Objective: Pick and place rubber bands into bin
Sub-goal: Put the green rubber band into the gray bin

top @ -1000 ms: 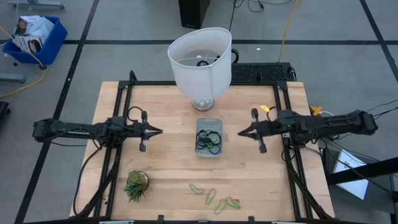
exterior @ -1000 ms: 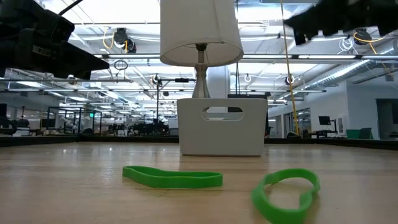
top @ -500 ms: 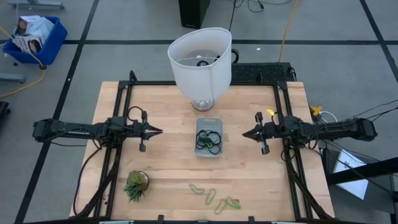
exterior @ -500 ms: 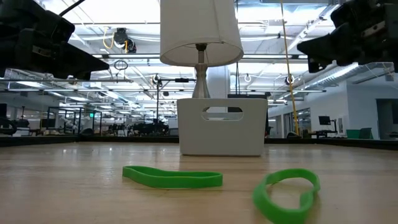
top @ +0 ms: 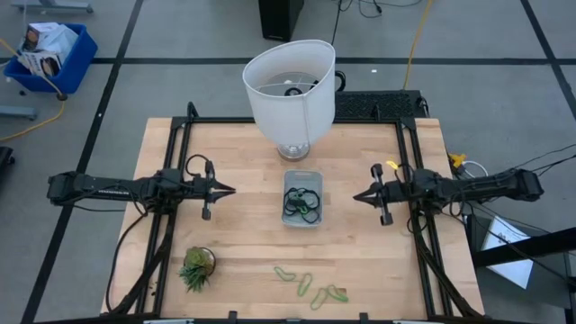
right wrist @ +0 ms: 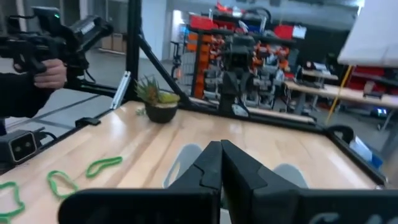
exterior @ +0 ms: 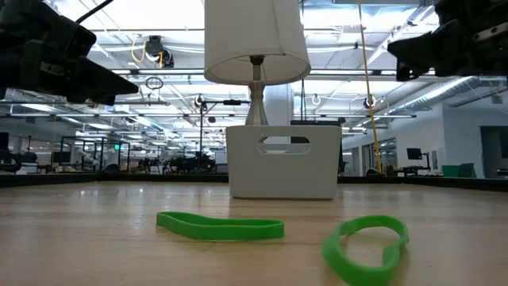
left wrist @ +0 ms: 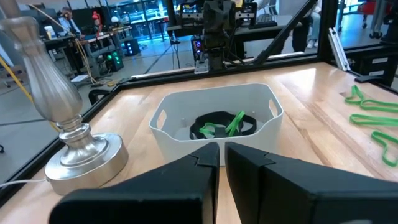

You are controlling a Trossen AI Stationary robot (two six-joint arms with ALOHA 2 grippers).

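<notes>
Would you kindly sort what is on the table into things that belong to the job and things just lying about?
Job: green bands loose on the table; bin, already holding dark and green bands.

Lying about: lamp; small potted plant.

The wooden table [top: 243, 162] carries a white lamp [top: 290, 85] at the middle of its far edge and, just in front of it near the centre, the pale bin [top: 302, 199]. A small potted plant [top: 197, 266] stands near the near-left corner. Light green rubber bands [top: 310, 285] lie loose on the boards along the near edge, right of the plant.
</notes>
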